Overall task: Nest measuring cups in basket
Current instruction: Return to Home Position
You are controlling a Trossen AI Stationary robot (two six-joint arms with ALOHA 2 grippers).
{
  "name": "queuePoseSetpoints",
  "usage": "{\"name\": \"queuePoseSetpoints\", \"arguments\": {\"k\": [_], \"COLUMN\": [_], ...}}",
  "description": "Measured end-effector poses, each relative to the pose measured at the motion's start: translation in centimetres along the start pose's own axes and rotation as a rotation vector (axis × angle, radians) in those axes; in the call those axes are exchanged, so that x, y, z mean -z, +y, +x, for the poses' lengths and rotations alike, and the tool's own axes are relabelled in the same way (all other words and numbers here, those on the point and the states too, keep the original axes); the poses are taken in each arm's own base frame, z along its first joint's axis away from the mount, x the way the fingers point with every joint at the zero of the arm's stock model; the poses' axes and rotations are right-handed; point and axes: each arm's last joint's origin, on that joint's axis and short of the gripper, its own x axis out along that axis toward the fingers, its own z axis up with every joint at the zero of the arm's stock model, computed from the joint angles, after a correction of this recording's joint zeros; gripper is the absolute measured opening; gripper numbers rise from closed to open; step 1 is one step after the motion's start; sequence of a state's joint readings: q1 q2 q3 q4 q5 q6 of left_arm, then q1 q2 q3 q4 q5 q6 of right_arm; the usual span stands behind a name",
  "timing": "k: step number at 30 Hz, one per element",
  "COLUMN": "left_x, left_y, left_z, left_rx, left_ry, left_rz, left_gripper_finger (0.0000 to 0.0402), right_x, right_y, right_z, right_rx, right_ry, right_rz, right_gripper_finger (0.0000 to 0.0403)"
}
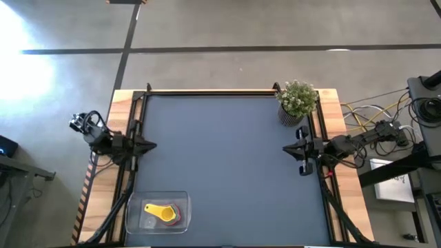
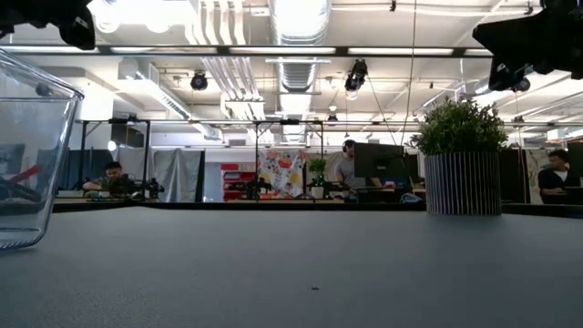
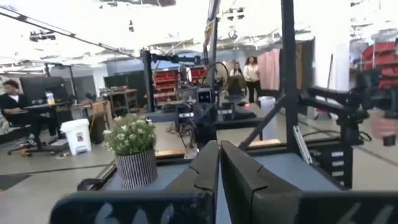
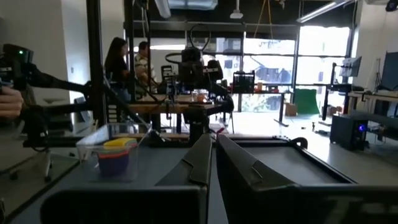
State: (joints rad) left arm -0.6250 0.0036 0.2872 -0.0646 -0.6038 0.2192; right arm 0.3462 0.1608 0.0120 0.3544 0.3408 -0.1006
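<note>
The clear basket (image 1: 134,219) sits at the table's near left corner. The measuring cups (image 1: 162,213) lie stacked inside it, with the yellow one on top and red and orange edges showing beneath. In the right wrist view the basket (image 4: 87,149) holds the stack (image 4: 115,157), yellow over purple. The low view shows only the basket's wall (image 2: 27,155). My left gripper (image 1: 150,145) hovers shut at the table's left edge, and my right gripper (image 1: 286,148) hovers shut at the right edge. Both point inward; the right one is far from the basket, the left one only a short way behind it.
A potted plant (image 1: 298,102) in a striped pot stands at the far right corner, just beyond my right gripper, and also shows in the low view (image 2: 463,169). Dark mat (image 1: 220,165) spreads between the two grippers. People and workbenches are in the room beyond the table.
</note>
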Motion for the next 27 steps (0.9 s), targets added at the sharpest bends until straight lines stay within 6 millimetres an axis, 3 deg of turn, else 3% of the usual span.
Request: {"name": "queuePoseSetpoints", "arguments": {"k": [19,27], "left_x": [7.6,7.6], "left_y": [-2.5,-2.5], "left_z": [0.9,0.9], "left_rx": [0.070,0.084], "left_ry": [0.093,0.105], "left_rz": [-0.052,-0.074], "left_gripper_finger": [0.0000,0.0000], "right_x": [1.2,1.6], "right_y": [-0.1,-0.1], "right_z": [0.0,-0.1], "right_rx": [0.080,0.079], "right_ry": [0.118,0.159], "right_rz": [-0.008,0.012], "right_gripper_finger": [0.0013,0.0013]}}
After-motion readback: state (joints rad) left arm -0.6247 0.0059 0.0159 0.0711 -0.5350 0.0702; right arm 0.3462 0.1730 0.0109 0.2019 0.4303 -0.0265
